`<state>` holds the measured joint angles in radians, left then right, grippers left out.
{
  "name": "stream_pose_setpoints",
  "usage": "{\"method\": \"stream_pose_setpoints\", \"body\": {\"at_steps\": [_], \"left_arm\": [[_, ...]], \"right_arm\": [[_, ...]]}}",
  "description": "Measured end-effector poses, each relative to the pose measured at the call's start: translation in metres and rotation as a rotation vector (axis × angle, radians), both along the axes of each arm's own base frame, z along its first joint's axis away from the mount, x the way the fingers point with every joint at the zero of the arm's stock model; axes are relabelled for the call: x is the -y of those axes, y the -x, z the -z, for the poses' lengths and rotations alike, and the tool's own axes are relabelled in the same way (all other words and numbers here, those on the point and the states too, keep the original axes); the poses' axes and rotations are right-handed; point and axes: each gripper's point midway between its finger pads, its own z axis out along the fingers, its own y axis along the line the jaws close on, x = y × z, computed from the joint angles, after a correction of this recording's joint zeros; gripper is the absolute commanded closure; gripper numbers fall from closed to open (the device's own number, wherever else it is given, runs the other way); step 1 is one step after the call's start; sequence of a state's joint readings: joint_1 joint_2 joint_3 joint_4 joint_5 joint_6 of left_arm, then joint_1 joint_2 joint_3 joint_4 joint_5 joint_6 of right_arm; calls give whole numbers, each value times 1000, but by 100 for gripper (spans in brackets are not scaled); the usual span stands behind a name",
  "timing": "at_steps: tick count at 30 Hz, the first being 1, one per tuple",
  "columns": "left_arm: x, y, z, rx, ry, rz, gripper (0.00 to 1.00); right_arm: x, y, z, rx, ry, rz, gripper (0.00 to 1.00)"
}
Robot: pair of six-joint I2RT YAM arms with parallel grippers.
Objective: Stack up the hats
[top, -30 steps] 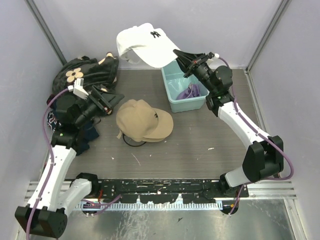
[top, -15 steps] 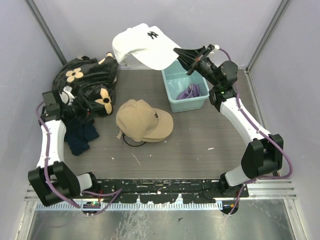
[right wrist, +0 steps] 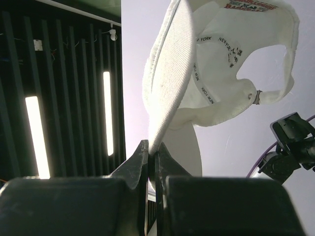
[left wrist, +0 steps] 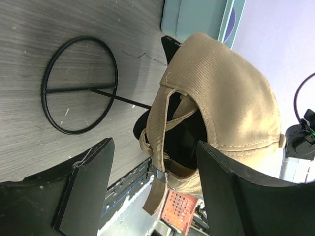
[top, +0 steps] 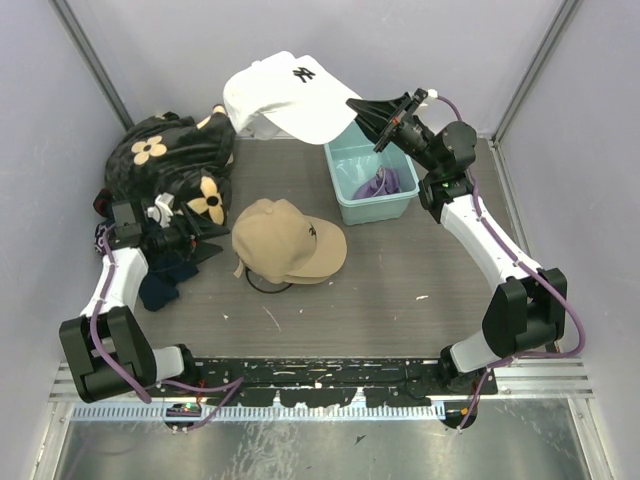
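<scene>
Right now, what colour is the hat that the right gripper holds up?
A white hat; the top external view shows it best.

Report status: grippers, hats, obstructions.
Right gripper shut on white cap brim, aloft. Left gripper open, facing tan cap. Purple cap in teal bin. Wire ring beside tan cap.
</scene>
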<state>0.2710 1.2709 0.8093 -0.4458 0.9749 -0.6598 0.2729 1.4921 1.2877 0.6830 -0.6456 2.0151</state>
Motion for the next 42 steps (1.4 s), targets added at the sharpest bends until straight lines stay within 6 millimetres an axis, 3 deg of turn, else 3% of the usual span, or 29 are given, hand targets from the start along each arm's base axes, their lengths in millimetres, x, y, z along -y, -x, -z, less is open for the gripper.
{"method": "stream_pose_setpoints", "body": {"at_steps": [6, 17, 31, 42], "left_arm": [[15, 3, 7, -15, 23, 28, 27], [25, -13, 28, -52, 15, 37, 36], [35, -23, 24, -24, 29, 44, 55], [43, -24, 23, 1, 43, 58, 97]], "right_arm": [[0, 0, 1, 1, 1, -3, 99], [-1, 2, 1, 2, 5, -9, 99], [-3, 4, 7, -5, 21, -32, 99], [-7, 8, 27, -46, 55, -72, 99]]}}
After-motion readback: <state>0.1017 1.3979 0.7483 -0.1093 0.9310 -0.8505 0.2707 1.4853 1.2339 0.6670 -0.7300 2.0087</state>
